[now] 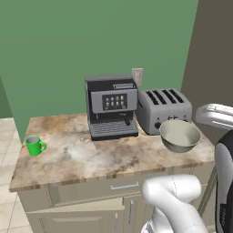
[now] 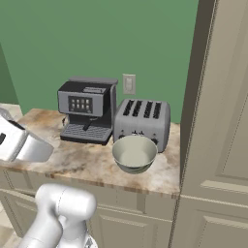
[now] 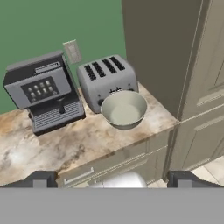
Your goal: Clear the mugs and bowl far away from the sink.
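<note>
Hand view: my gripper [image 3: 112, 177] stands wide open, holding nothing; the bowl [image 3: 124, 109] sits ahead of the jaws, the green mug [image 1: 34, 145] out of view.

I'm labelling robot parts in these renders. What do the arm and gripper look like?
The arm is glossy white, built of thick rounded tube segments with dark grey joints. No cables or markings show. The gripper has two small, blocky dark grey finger tips.

counter [image 1: 82, 159]: mottled stone, smooth | toaster [image 1: 164, 109]: brushed metal | bowl [image 1: 180, 135]: glossy
</note>
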